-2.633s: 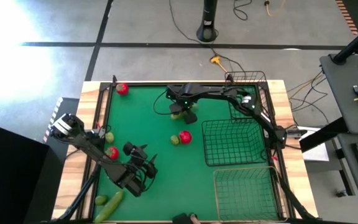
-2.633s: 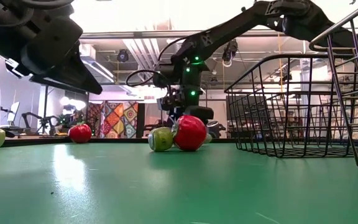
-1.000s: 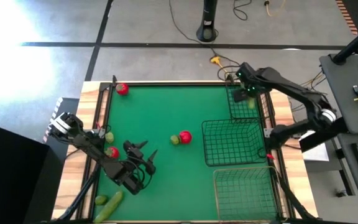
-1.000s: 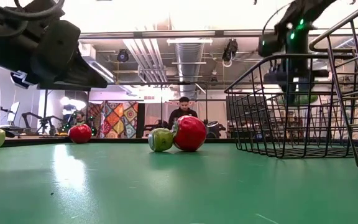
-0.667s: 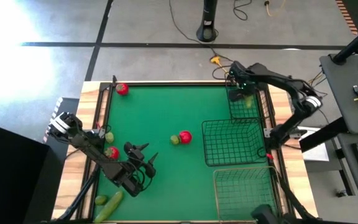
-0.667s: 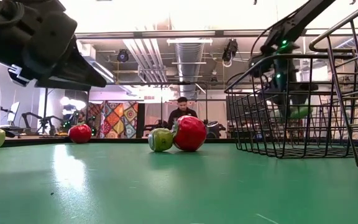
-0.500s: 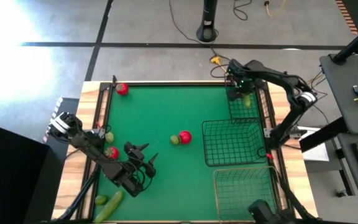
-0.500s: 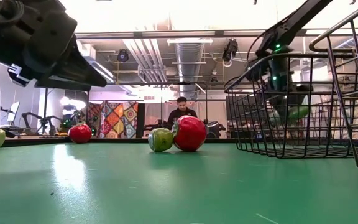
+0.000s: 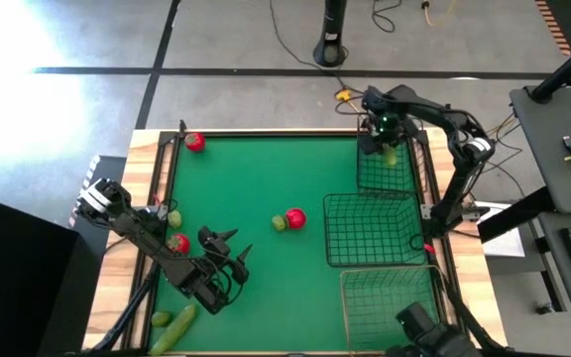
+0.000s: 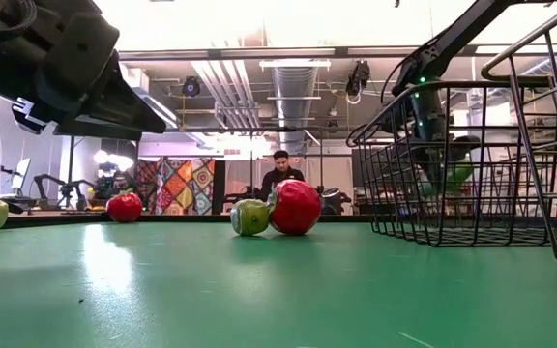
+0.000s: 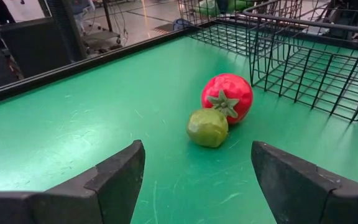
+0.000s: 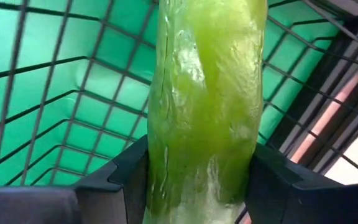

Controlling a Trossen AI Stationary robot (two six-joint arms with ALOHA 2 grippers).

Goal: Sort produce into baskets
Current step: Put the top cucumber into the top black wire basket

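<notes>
Narrow basket [image 9: 390, 164] as landmark; table [image 9: 266, 188] under it. Right gripper [image 9: 387, 139] hangs above the basket's far end, jaws clamped on a cucumber [image 12: 204, 106], which hangs down into the basket. Whether its tip touches the floor is hard to judge. To do this well: lower until it rests, clear of the wire walls, then release and lift straight up. Left gripper [image 11: 194, 177] waits well away from the basket, jaws spread and empty, facing a tomato [image 11: 227, 96] touching a small green fruit [image 11: 207, 127].
</notes>
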